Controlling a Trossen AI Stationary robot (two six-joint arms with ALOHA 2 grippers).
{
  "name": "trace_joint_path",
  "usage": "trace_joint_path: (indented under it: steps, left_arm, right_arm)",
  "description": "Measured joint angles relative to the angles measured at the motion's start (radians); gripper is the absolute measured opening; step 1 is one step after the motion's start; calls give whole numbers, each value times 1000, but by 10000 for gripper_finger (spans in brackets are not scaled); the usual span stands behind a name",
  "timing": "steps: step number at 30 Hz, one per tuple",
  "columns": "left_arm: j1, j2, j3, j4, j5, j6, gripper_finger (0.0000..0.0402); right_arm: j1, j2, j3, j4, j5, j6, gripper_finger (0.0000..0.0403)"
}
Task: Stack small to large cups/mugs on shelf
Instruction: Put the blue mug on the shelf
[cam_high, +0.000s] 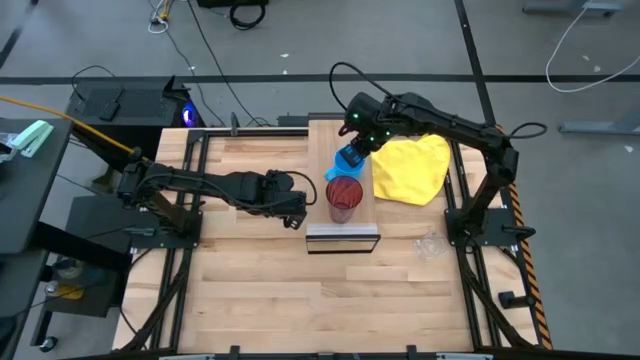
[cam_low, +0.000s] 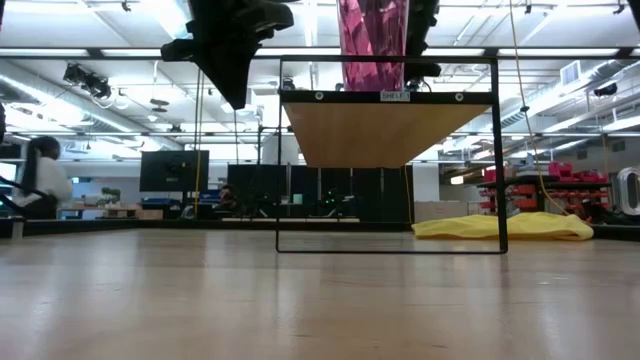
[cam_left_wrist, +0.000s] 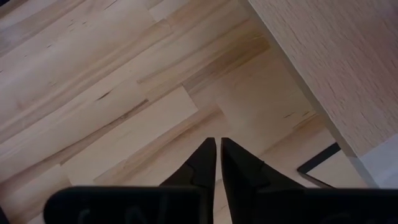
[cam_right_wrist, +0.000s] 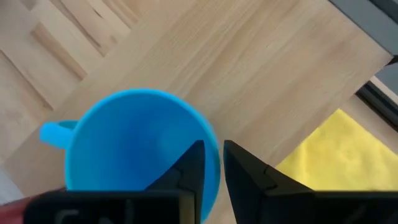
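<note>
- Your right gripper is over the blue mug, which stands on the shelf. Its fingers straddle the mug's rim with a small gap between them, one tip inside the mug and one outside; you cannot tell if they press the wall.
- The red tumbler stands upright on the shelf, just beside the blue mug, toward the shelf's front end.
- The tiny clear cup is on the table, well apart from the shelf, near the right arm's base.
- The yellow cloth lies beside the shelf.
- Your left gripper is above the table, left of the shelf, its fingers nearly closed and holding nothing.
</note>
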Motion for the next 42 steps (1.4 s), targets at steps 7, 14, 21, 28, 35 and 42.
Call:
trace_joint_path:
  steps: [7, 14, 21, 28, 35, 42]
  left_arm:
    - [24, 0, 0, -2, 0, 0, 24]
    - [66, 0, 0, -2, 0, 0, 28]
    - [123, 0, 0, -1, 0, 42, 22]
    - [187, -55, -1, 45, 22, 159, 13]
    - [282, -139, 0, 67, 3, 343, 19]
    - [415, -180, -53, 229, 123, 595, 13]
  right_arm:
    - [0, -48, 0, -16, 5, -21, 67]
    - [0, -154, 0, -23, 12, -44, 67]
    - [0, -272, -2, -48, 47, -74, 67]
    - [-7, -347, -4, -137, 72, -75, 66]
    - [-24, -426, -55, -94, 72, -39, 66]
    - [-29, -566, -377, 147, 35, 61, 66]
